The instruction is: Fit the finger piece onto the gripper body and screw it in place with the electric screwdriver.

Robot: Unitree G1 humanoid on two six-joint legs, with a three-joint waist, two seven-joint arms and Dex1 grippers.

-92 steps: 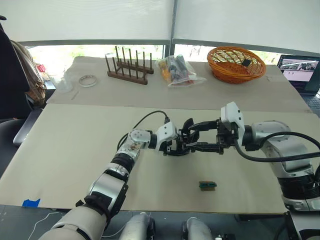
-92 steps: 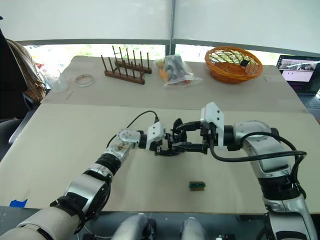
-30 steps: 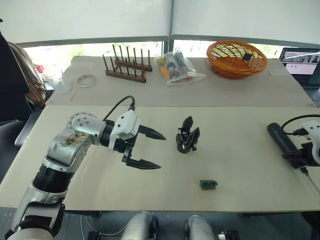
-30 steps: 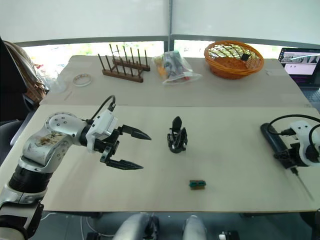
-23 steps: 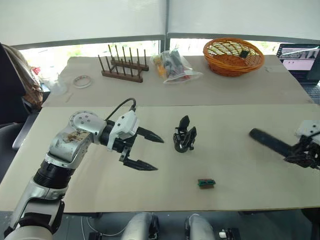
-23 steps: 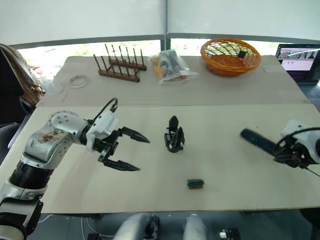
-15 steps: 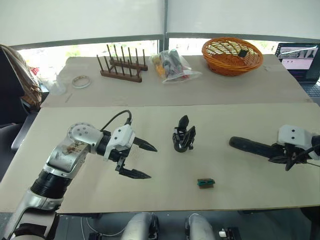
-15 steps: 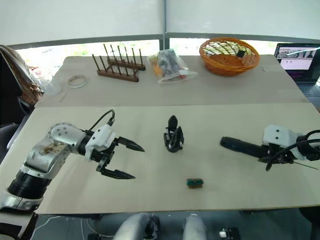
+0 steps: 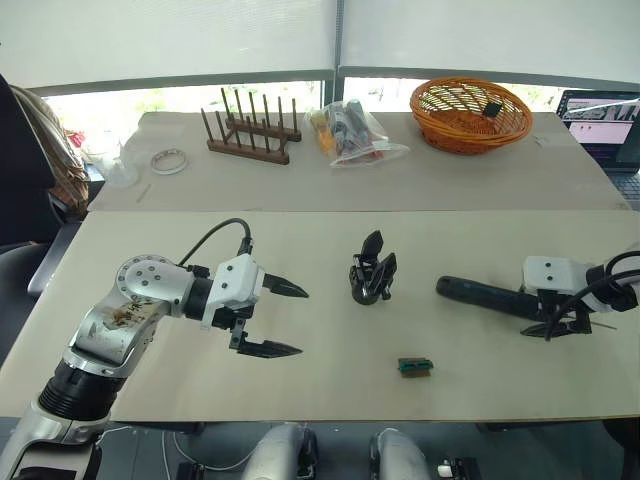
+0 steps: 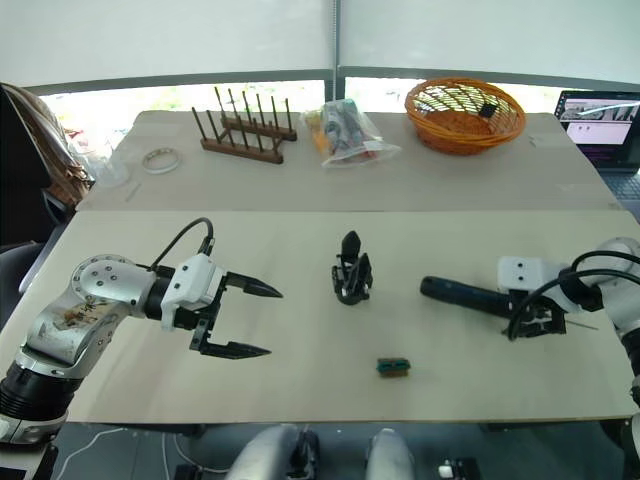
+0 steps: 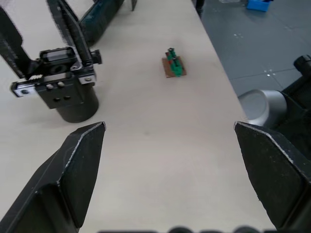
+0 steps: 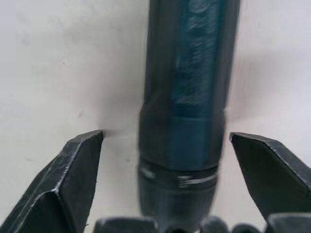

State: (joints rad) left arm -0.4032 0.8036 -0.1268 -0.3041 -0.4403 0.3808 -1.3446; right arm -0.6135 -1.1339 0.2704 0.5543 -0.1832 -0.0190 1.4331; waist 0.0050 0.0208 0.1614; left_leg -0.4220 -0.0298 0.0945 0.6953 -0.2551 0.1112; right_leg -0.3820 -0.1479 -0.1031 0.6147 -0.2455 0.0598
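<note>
The gripper body [image 9: 372, 280] is seen upright at the centre of the table [image 9: 480, 390], with a small green block [image 9: 414, 368] lying nearer. The left gripper [image 9: 278, 320] is held left of it, fingers spread wide and empty. The electric screwdriver [image 9: 480, 296] is found to the right, lying flat (between the right gripper's [image 12: 160, 184] spread fingers, not clamped).

The gripper body [image 9: 373, 280] stands upright mid-surface on its round dark base, silvery mechanism above, black pointed fingers sticking up. The electric screwdriver [image 9: 482, 296], a thick black cylinder, lies flat well to its right, handle end pointing toward the body.
</note>
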